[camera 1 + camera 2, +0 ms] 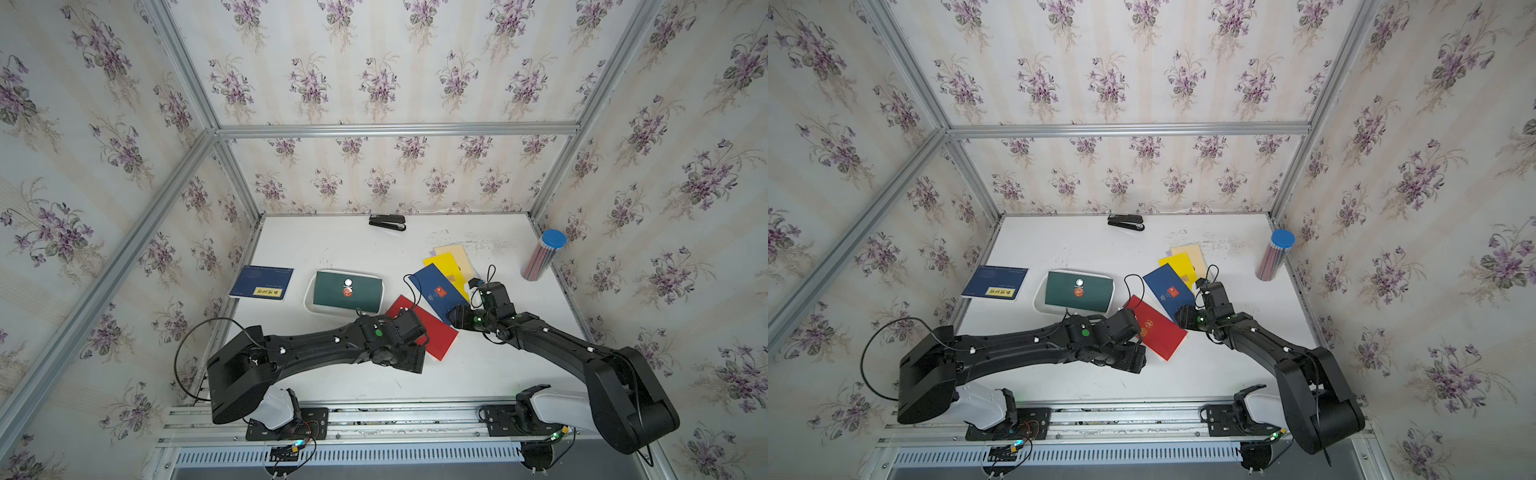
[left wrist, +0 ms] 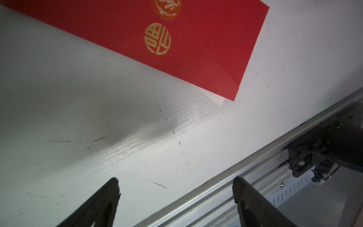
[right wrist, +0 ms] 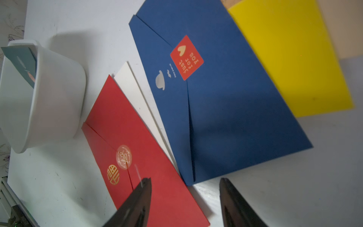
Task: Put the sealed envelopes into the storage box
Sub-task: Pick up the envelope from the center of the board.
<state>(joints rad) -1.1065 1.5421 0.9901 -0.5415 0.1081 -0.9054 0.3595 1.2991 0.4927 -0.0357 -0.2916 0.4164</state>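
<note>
One green envelope [image 1: 347,293] [image 1: 1079,291] lies tilted in the box [image 1: 309,299] [image 1: 1040,299], seal up, covering most of its floor. The other envelopes fan out on the surface [image 1: 332,249] to the box's right. A red envelope [image 1: 436,332] [image 1: 1158,328] [image 3: 127,121] sits just beside the box. Behind it come a navy envelope [image 1: 436,291] [image 1: 1167,291] [image 3: 225,108], a yellow envelope [image 1: 446,266] [image 1: 1179,264] [image 3: 290,59] and, farthest back, a cream envelope [image 1: 457,253] [image 1: 1190,251]. A white envelope [image 3: 135,92] [image 2: 214,96] peeks out from under the red and navy ones. The navy one also overlaps the yellow.

The left claw [image 2: 175,180] is spread wide with nothing between its fingers. It hangs over bare surface near the front rail [image 2: 245,173], and the red envelope's [image 2: 196,39] corner is close ahead. In both top views the left wrist hides part of that envelope.

The right claw [image 3: 185,179] is also parted and empty. One fingertip [image 3: 146,183] is over the red envelope and the other is over bare surface, with the navy envelope's near corner between them. Whether that fingertip touches the paper cannot be told.

A book [image 1: 262,282] lies left of the box, a stapler [image 1: 387,222] sits at the back edge, and a pencil tube [image 1: 544,255] stands at the far right.
</note>
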